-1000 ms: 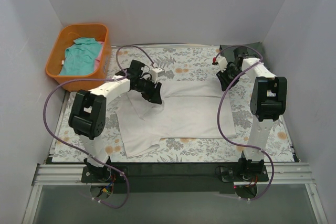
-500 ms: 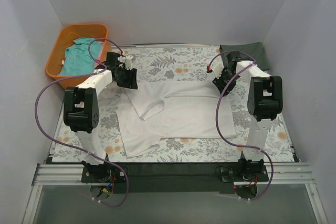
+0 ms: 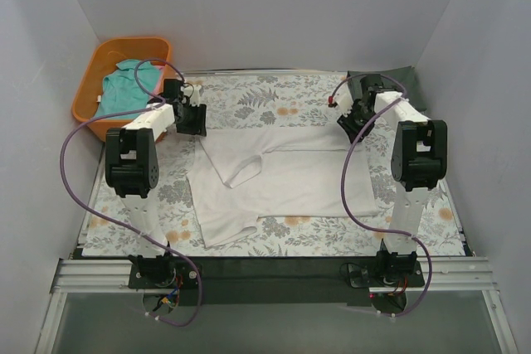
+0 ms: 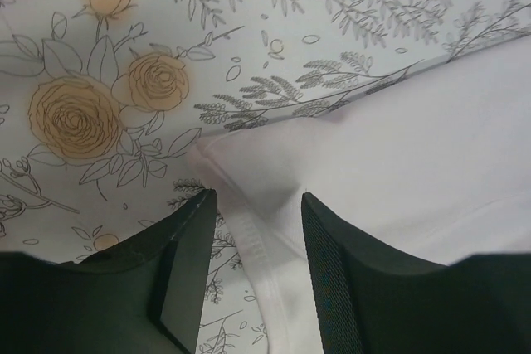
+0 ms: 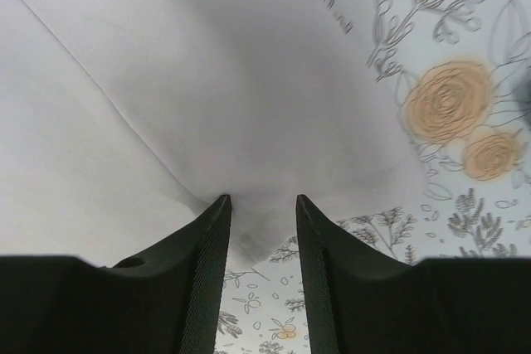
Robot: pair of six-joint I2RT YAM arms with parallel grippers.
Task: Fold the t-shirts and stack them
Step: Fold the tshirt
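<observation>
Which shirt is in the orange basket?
The teal shirt, in the basket. The white shirt lies spread on the table; the dark shirt sits at the far right corner.

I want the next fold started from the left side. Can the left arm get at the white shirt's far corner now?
Probably yes: the left hand hangs open right over that corner of the white t-shirt, straddling its hem, and nothing lies in between.
</observation>
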